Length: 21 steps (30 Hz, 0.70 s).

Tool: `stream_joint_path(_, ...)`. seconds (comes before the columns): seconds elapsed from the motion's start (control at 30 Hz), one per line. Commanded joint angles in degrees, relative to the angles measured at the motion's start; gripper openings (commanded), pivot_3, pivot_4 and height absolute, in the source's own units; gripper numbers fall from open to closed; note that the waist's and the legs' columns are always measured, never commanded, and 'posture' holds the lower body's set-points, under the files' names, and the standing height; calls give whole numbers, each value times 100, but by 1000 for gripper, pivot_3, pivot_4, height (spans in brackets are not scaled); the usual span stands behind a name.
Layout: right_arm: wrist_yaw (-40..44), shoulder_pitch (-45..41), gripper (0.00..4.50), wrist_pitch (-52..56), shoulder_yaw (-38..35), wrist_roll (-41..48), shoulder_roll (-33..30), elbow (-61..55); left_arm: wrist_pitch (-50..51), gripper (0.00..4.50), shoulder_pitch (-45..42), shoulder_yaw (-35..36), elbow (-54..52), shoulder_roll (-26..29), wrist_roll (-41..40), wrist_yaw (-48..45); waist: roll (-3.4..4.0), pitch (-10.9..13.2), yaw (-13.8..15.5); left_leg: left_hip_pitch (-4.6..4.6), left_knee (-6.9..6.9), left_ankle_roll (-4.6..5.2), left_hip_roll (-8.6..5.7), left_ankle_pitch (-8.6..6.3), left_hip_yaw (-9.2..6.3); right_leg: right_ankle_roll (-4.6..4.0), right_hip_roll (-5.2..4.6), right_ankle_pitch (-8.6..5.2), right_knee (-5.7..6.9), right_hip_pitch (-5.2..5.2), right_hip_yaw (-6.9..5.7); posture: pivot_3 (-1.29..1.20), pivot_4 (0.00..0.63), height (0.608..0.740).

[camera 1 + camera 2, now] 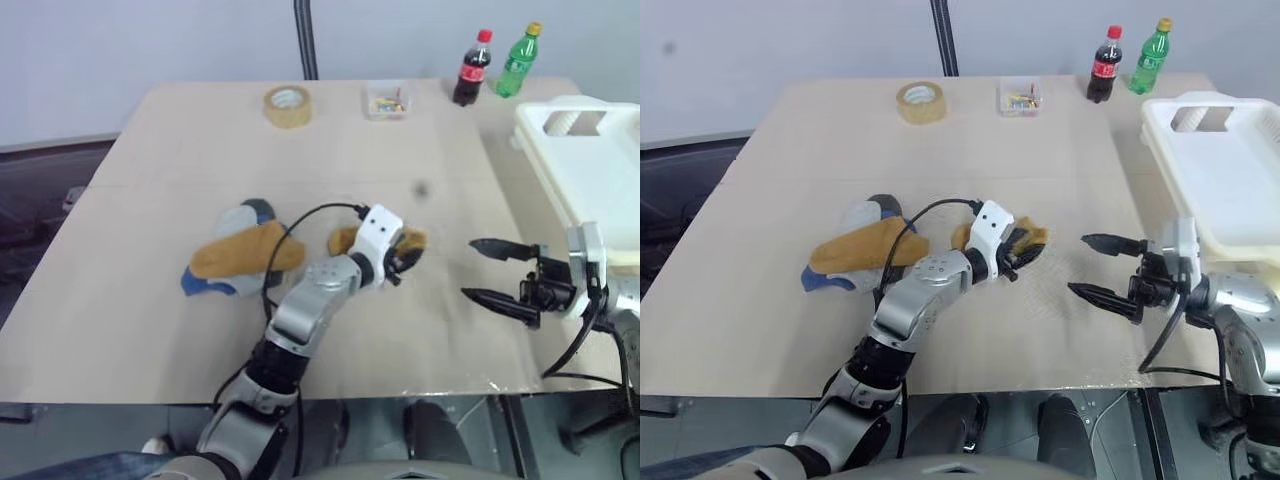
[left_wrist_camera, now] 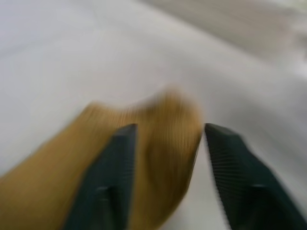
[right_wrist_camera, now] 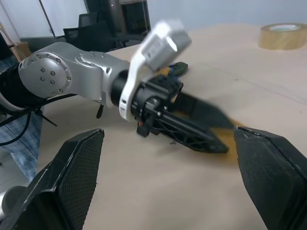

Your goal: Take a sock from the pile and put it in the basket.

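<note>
- The left gripper (image 1: 408, 256), nearest the camera at mid-table, has its fingers partly spread with the mustard-yellow sock (image 2: 158, 143) lying between them; it is opening.
- The basket (image 1: 1230, 190) sits at the table's right edge, well apart from the sock.
- The pile (image 1: 235, 258) lies to the left, a second yellow sock on top.
- The right gripper (image 1: 1100, 268) waits wide open, empty, facing the sock; it takes no handover, as the left is already opening.
</note>
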Motion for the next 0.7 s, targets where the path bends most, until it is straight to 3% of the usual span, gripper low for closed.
stream_joint_path(0.03, -86, -55, 4500, -36, -133, 103, 1, -238, -276, 2903, 123, 245, -476, -8, -229, -86, 0, 0, 8, 0, 0, 0, 0, 0, -1, 0, 0, 0, 0, 0, -1, 0, 150, 740)
stream_joint_path(0.17, -118, -143, 4500, -6, -100, 119, -14, -211, -234, 2903, 316, 687, -991, 609, -451, -408, 0, 0, 1, 0, 4, 0, 1, 0, -1, 0, 1, 0, 4, 0, -1, 0, 150, 740)
stream_joint_path(0.27, -106, -192, 4500, -9, -70, 97, -16, -155, -545, 2903, 638, 683, -1458, 1670, -235, -1025, 4, -2, -30, 2, 2, 0, 3, 0, 0, 0, 5, 0, 6, -2, 5, 0, 150, 740)
stream_joint_path(0.43, -82, -196, 4500, -13, -32, 78, -13, -125, -339, 2903, 1023, 1340, -1637, 2632, -111, -886, 2, -1, 18, 2, 9, 0, 1, 0, -6, 0, 2, 0, 5, -1, -1, 0, 150, 740)
stream_joint_path(0.7, -13, -268, 4500, 20, 29, 65, -45, -50, -423, 2903, 2146, 1594, -1694, 3046, 732, -101, 3, -1, 20, 2, 5, 3, 0, -2, -11, 0, 0, 0, 0, 0, -4, 0, 150, 740)
